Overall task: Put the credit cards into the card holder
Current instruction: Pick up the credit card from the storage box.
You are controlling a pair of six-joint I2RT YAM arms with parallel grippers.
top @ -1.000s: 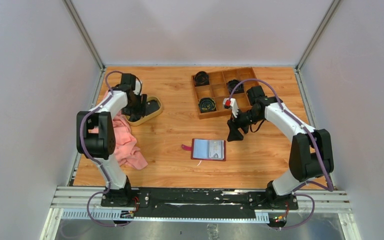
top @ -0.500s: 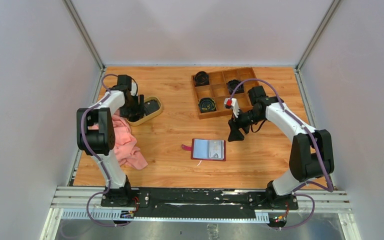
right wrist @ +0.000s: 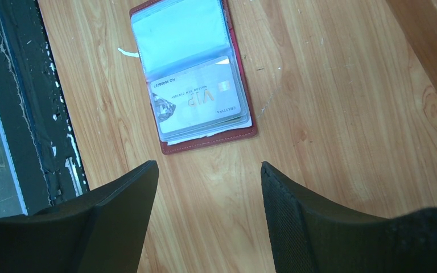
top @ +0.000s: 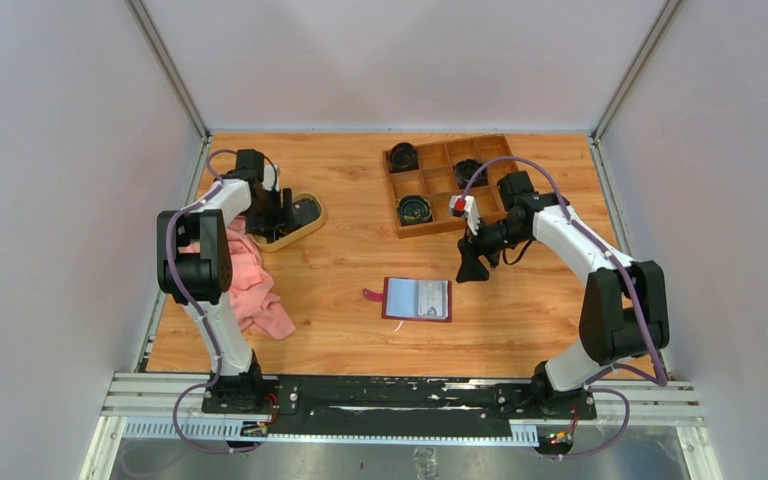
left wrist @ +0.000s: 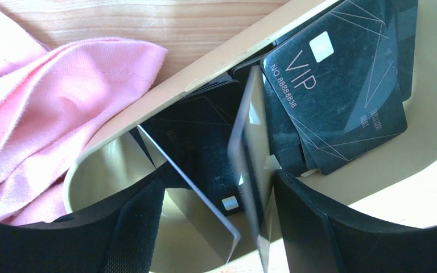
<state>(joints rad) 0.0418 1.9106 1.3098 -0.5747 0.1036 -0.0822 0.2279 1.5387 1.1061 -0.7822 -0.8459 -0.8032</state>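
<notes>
Several black credit cards (left wrist: 341, 85) lie in the oval tan dish (left wrist: 432, 114) at the table's left. My left gripper (left wrist: 217, 179) reaches into that dish (top: 305, 232), jaws open. Two cards stand tipped up on edge between its fingers: one dark card (left wrist: 244, 142) near the right finger and one slanted card (left wrist: 188, 176) by the left finger. Neither is pinched. The dark red card holder (top: 418, 299) lies open mid-table, with a pale card (right wrist: 202, 99) in a clear pocket. My right gripper (right wrist: 207, 170) hovers open and empty just right of the holder (right wrist: 193, 74).
A pink cloth (top: 250, 280) is bunched against the dish's near left side (left wrist: 51, 114). A wooden compartment box (top: 438, 183) holding dark round items stands at the back, behind my right arm. A black rail runs along the near edge.
My left wrist has lowered a little at the dish and its jaws have spread slightly. The right arm has hardly moved.
</notes>
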